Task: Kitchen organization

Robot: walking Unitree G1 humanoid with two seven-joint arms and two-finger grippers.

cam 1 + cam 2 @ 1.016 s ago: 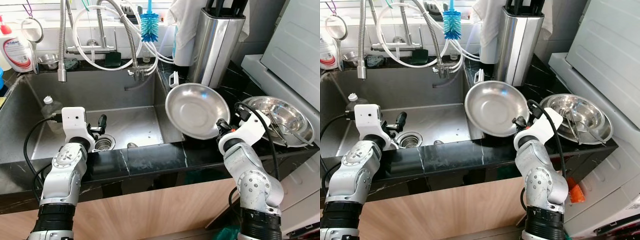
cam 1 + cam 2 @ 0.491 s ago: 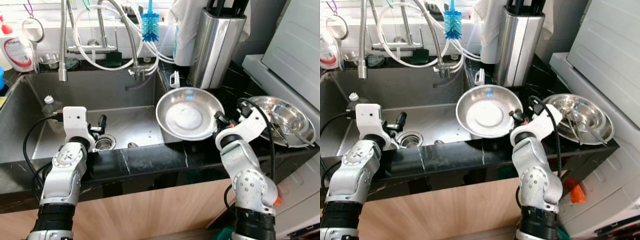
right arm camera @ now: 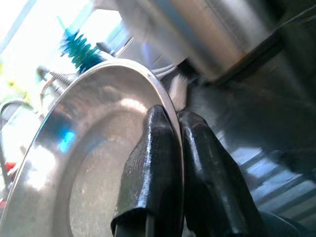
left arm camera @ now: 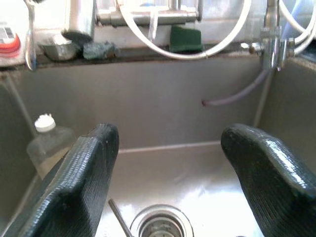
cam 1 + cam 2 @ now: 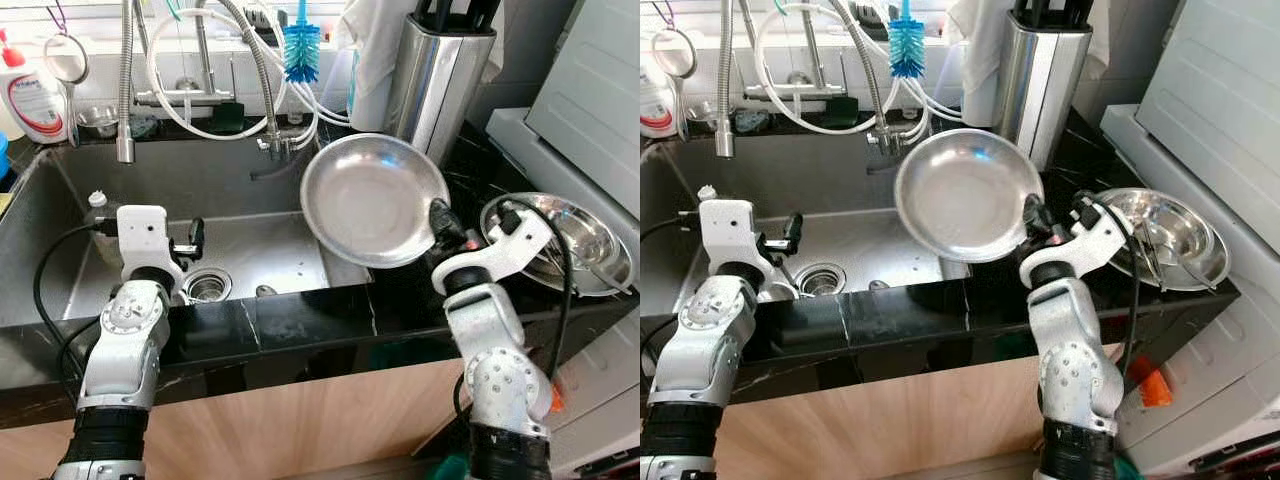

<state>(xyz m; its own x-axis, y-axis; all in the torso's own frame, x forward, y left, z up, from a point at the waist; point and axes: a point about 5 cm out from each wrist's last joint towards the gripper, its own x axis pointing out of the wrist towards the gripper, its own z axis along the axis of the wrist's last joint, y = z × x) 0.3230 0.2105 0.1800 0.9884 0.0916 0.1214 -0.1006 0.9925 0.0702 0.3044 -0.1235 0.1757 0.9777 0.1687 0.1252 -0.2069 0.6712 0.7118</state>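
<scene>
Because my right gripper [image 3: 173, 148] pinched only the thin rim of the steel plate [image 5: 372, 200], tilted above the sink [image 5: 260, 250], I judged it could slip and fall in.

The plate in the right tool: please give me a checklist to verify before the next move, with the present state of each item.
1. Right tool pinches the plate rim: ok.
2. Plate is lifted off the counter, tilted: ok.
3. Left tool is open over the sink, holding nothing: ok.
4. Plate is apart from the knife block: ok.
5. Grip firmness: cannot tell.
6. Bowl on the right already holds utensils; free room: cannot tell.
</scene>
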